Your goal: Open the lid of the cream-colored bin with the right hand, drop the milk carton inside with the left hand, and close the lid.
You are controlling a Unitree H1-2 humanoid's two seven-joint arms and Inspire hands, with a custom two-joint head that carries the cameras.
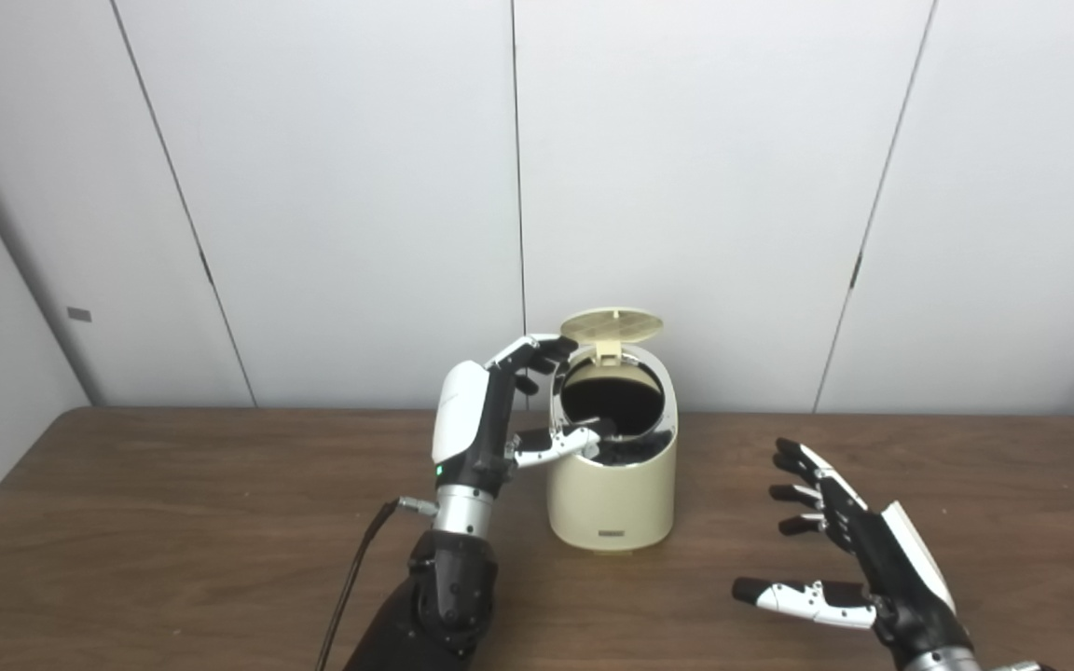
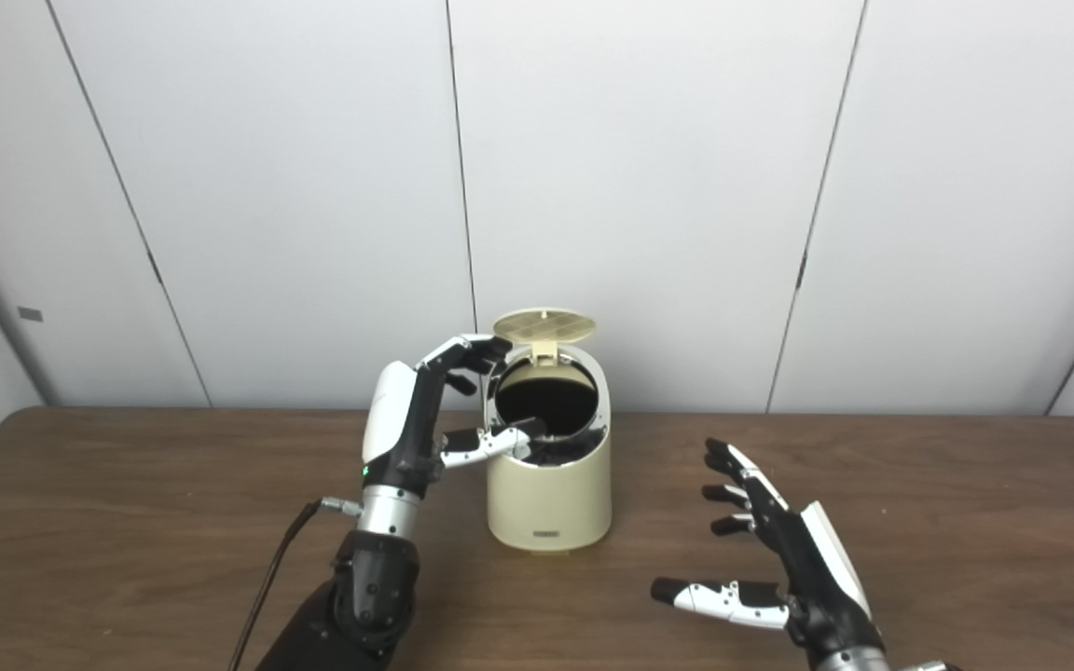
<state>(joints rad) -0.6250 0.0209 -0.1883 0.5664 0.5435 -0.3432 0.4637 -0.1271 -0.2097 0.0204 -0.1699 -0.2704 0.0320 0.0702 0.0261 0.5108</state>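
cream bin (image 1: 610, 489) stands upright mid-table (image 1: 173, 522), lid (image 1: 611, 324) raised at the back, dark mouth facing me. milk carton not visible. my left hand (image 1: 481, 419) is upright beside the bin's left, fingers spread at the rim, grasping nothing. my right hand (image 1: 859, 559) hovers apart, released, fingers splayed.

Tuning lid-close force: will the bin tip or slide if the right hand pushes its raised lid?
Probably tips backward: the bin is tall on a narrow base, and the lid stands at its top rear. Likely slides too; the table looks smooth. Left hand by the rim might steady it; right hand is open, apart.
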